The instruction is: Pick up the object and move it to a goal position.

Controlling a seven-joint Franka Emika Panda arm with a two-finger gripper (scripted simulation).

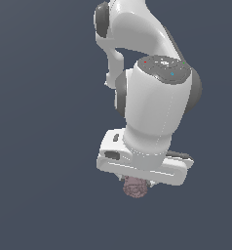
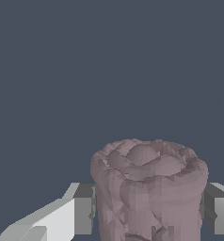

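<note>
The object (image 1: 134, 188) is a small bumpy pink-brown lump that shows just below the white hand of the arm in the exterior view. In the wrist view the object (image 2: 149, 188) fills the gap between the two grey pads (image 2: 83, 209), and both pads press against its sides. My gripper (image 2: 149, 214) is shut on the object. In the exterior view the gripper (image 1: 136, 182) points down and its wide hand hides the fingers. The object's underside is cut off at the wrist view's edge.
A plain dark blue-grey surface (image 1: 40, 146) lies all around. The arm's white links (image 1: 137, 29) rise above the hand towards the exterior view's top. No goal marker shows in either view.
</note>
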